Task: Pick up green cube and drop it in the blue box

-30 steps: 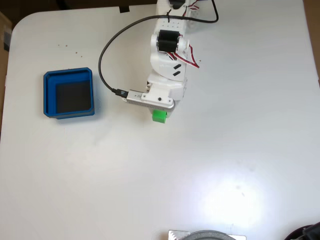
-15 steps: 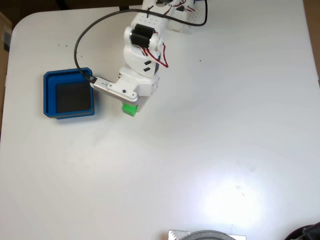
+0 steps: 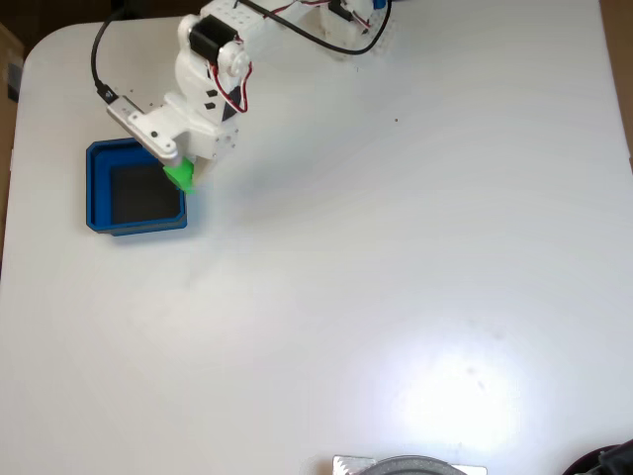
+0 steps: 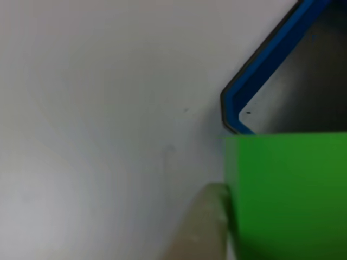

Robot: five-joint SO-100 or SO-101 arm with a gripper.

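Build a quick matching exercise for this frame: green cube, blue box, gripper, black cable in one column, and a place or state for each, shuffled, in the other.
Things:
1. green cube
2. blue box
3. gripper
4. black cable

Places or states:
A. sits on the table at the left of the fixed view, dark floor bare
B. loops from the arm near the table's top left corner
C. held over the box's right wall, not yet released
D. shut on the load it carries

Pairs: 1-C, 2-A, 3-D, 4-B
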